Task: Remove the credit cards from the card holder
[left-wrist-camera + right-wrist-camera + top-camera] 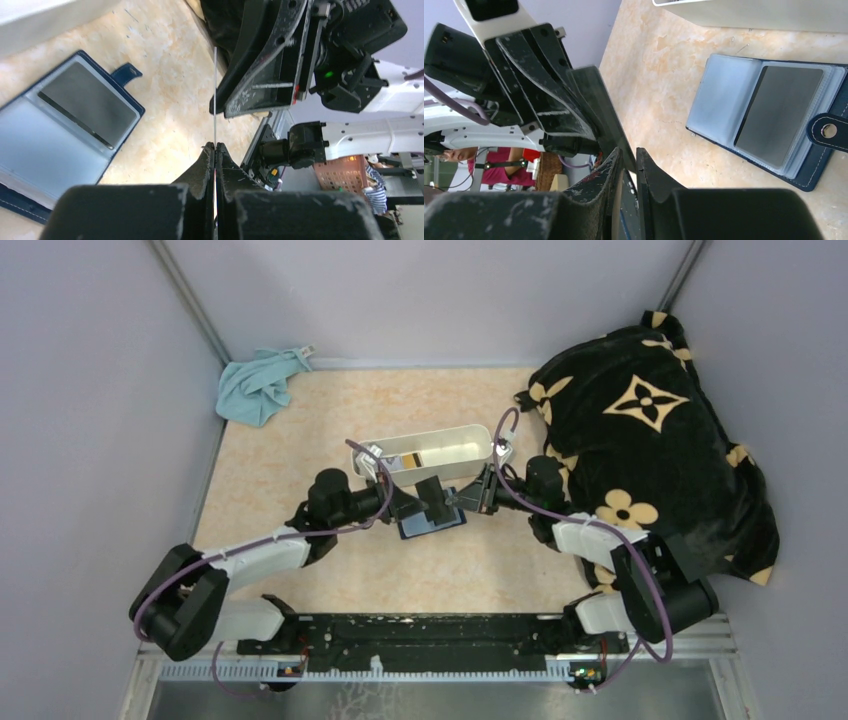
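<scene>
The card holder lies open on the table, navy outside, pale blue inside, snap tab out to the side. A grey credit card sits in its slot. Above it my two grippers meet around another dark credit card. My left gripper is shut on that card, which shows edge-on as a thin line. My right gripper faces it with jaws slightly apart around the card's other end, a gap showing beside it.
A long white tray with a few small items inside stands just behind the grippers. A light blue cloth lies at the back left. A black blanket with gold flowers fills the right side.
</scene>
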### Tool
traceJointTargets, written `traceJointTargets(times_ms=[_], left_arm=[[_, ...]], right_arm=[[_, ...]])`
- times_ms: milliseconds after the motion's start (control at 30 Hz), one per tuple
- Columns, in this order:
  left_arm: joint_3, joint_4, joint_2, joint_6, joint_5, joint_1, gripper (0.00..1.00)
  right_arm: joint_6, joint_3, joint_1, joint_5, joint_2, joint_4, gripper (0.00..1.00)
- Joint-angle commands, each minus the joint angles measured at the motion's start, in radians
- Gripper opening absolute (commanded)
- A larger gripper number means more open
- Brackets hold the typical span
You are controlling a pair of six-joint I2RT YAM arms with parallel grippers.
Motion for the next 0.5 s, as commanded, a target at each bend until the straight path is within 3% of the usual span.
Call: traceJointTargets(times_ms=[0, 133, 333, 467], left_arm=[[0.111, -0.251, -0.047, 0.08, -0.011, 0.036, 0.0], [0.205, -0.395, -0.037, 0.147, 0.069, 0.084, 0.0], [0.201, -0.377, -0.032, 0.16, 0.177, 0.108, 0.0], [0.167, -0.276, -0.029, 0.119, 0.287, 0.108, 0.0]], right_arm=[[-0.049, 0.04, -0.01, 0.019, -0.067, -0.004, 0.17], [-0.066, 0.032, -0.02, 0.024, -0.088, -0.024, 0.17], [-0.069, 0.035, -0.031, 0.019, -0.114, -0.015, 0.18], [-0.069, 0.038, -0.034, 0.005, -0.113, 0.018, 0.31]])
